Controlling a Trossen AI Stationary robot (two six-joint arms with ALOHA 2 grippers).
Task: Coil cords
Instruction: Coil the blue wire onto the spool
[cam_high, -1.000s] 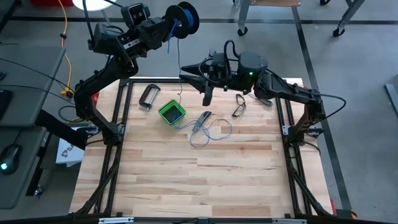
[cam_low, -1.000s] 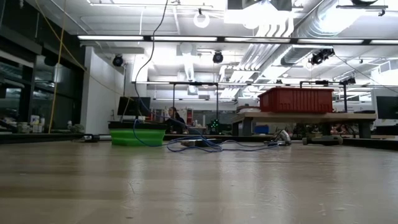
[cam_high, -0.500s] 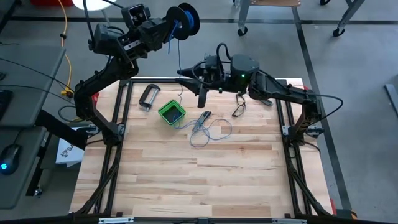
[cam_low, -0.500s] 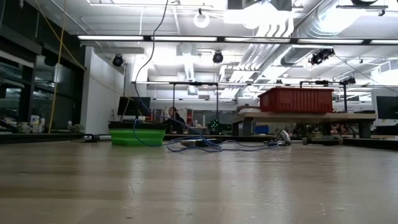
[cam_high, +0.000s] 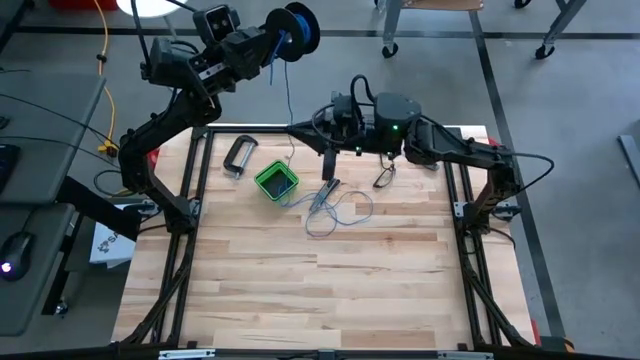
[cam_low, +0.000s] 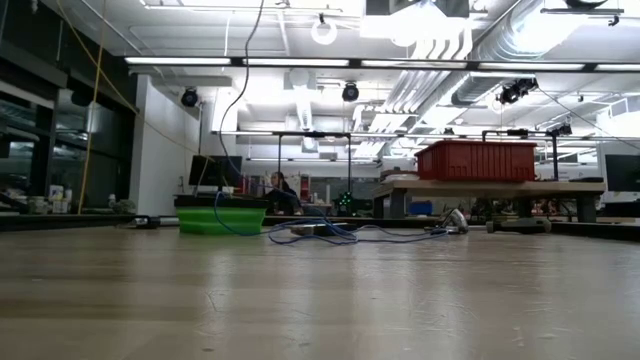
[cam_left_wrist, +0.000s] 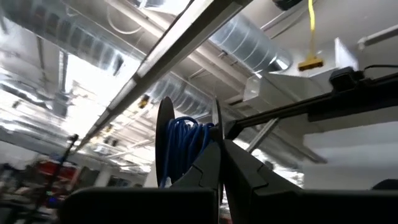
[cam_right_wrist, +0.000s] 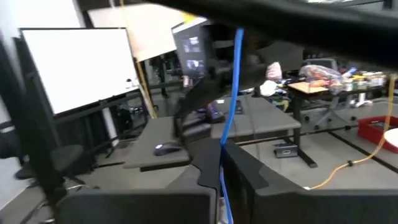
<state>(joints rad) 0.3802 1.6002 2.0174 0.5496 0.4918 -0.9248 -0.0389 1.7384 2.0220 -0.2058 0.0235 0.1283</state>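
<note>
The dark spool (cam_high: 297, 29), wound with blue-grey wire, is held high beyond the table's far edge by my left gripper (cam_high: 272, 42), which is shut on it. From the spool the wire (cam_high: 289, 95) hangs down to the table. It passes the green box (cam_high: 276, 181) and ends in loose loops (cam_high: 338, 211) lying flat on the wood. My right gripper (cam_high: 295, 127) points level toward the far left and is shut on the hanging stretch. The low view shows the box (cam_low: 222, 219) and loops (cam_low: 322, 235), no gripper. My left gripper pinches the rim of one spool flange (cam_left_wrist: 216, 127) between its two fingers, which slant upward. The spool (cam_left_wrist: 180, 149) is lifted clear, high above the table. My right gripper pinches the hanging wire (cam_right_wrist: 224, 142) between its two fingers, coming level from the table's right, across the wire. The wire runs nearly straight up to the spool and on down below the fingers (cam_right_wrist: 239, 167).
On the far part of the table lie a metal clamp (cam_high: 238, 155), a small hand tool (cam_high: 325, 193) among the wire loops, and a pair of glasses (cam_high: 385, 170). A yellow cable (cam_high: 104, 60) hangs off the table's left. The near half is bare wood.
My right gripper has shut and taken hold of the hanging wire, staying almost where it was. The spool, the left gripper and the loops on the table have kept still.
</note>
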